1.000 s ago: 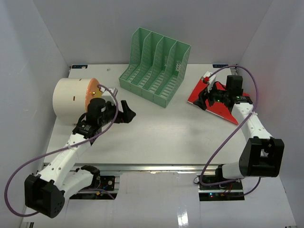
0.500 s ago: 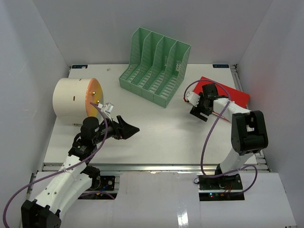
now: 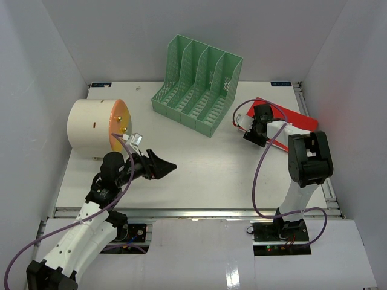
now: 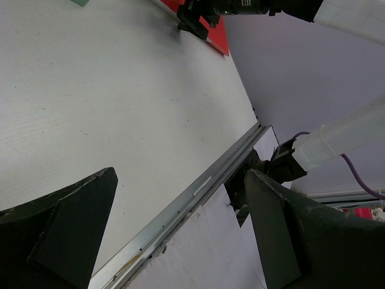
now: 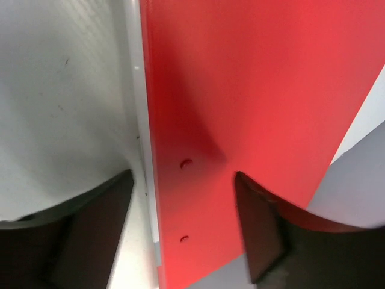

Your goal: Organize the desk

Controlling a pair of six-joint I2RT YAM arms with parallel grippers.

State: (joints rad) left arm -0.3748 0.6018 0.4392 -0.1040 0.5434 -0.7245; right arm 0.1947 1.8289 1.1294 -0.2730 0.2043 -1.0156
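Observation:
The desk (image 3: 205, 166) is a wide white top with a silver rail (image 3: 193, 212) along its front. A red folder (image 3: 297, 119) lies flat at the right, near the back. My right gripper (image 3: 250, 129) hangs over the folder's left end. In the right wrist view this gripper (image 5: 183, 180) is open: one finger is over the white desk (image 5: 60, 90), the other over the red folder (image 5: 240, 78), and neither presses it. My left gripper (image 3: 165, 164) hovers over the left middle of the desk. Its jaws (image 4: 180, 174) stand wide open with nothing between them.
A green file rack (image 3: 199, 84) with several slots stands at the back centre. A cream drum with an orange face (image 3: 94, 124) lies on its side at the left. White walls close in both sides and the back. Purple cables loop off both arms.
The red folder still lies where it did before. The right arm has folded in beside it. The left gripper has come forward and right, away from the drum.

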